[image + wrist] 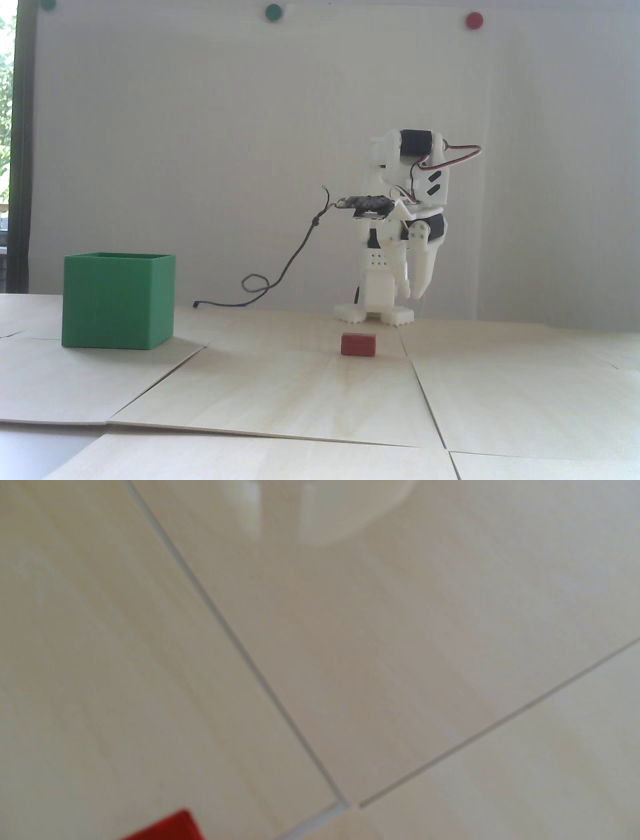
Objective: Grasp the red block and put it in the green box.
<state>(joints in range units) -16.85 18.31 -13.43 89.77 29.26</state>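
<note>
The red block (358, 345) lies on the pale wooden table, just in front of the arm's base (375, 314). The green box (117, 300) stands at the left of the fixed view, its top open. My white arm is folded upright, and the gripper (409, 294) hangs pointing down, above and behind the block and slightly to its right. It is shut and holds nothing. In the wrist view, the blurred fingertips (332, 518) of the gripper (277, 532) show at the top edge, and a corner of the red block (166, 826) shows at the bottom edge. The green box is out of that view.
A dark cable (280, 272) loops from the wrist camera down to the table between box and arm. The table is made of wooden panels with seams (242, 653). A white wall behind carries round green dots (273, 12) and a red dot (474, 20).
</note>
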